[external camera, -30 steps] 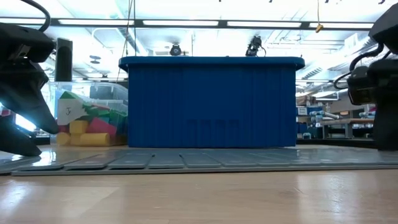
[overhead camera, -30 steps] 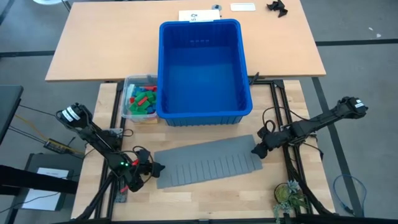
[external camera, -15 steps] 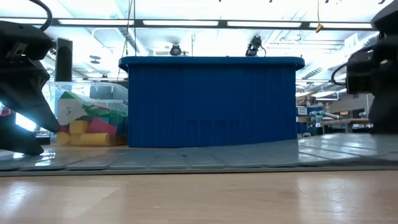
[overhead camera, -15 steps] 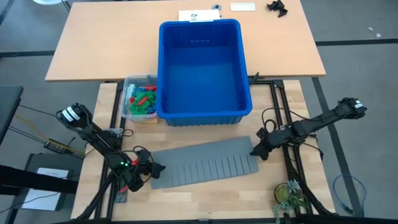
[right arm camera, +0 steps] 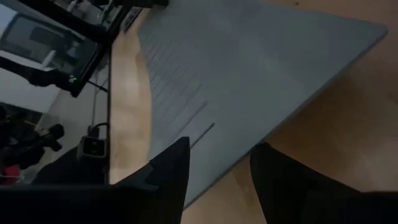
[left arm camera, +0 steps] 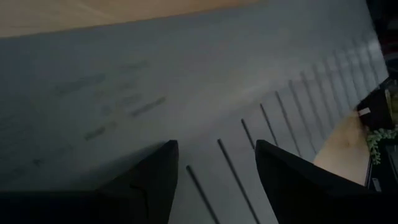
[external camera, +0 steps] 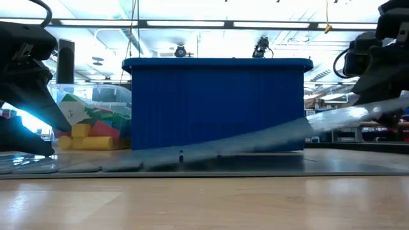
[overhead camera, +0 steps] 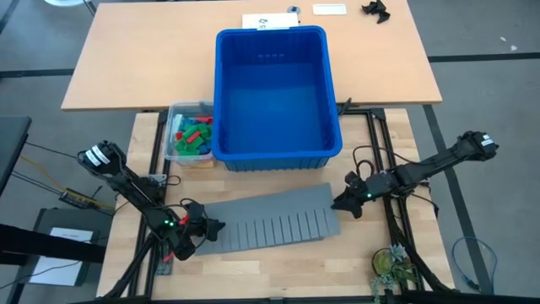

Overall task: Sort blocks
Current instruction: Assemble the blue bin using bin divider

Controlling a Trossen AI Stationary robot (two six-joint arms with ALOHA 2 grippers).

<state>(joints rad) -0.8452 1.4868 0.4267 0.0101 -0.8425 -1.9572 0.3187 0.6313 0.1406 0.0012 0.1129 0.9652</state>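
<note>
The blocks [overhead camera: 190,133] lie heaped in a small clear tub [external camera: 89,128] at the left of the big blue bin [overhead camera: 274,97]. In front of the bin lies a grey slotted mat [overhead camera: 270,218]. My right gripper [overhead camera: 342,203] is part open at the mat's right end, which is raised [external camera: 345,118]. My left gripper [overhead camera: 209,228] stands open over the mat's left end [left arm camera: 155,81], which lies on the table; the mat's surface shows between its fingers. My right gripper has the mat's right short edge [right arm camera: 211,158] between its two fingers, coming from the table's right and slanting a little down. That end is lifted clear, and the mat slopes down to its left part [external camera: 77,167] on the table. My left gripper: I cannot tell whether its fingertips [left arm camera: 158,162] touch the mat.
The bin's near wall [external camera: 217,105] stands just beyond the mat. A small plant [overhead camera: 390,266] sits at the near right corner. Black frame rails [overhead camera: 375,160] run along the table's sides. Papers [overhead camera: 270,20] lie on the far table.
My right gripper has risen, tipped upward and gone a little toward the table's left edge. With it the mat's right end has come up off the table and drawn leftward, while the left end has stayed flat under my left gripper.
</note>
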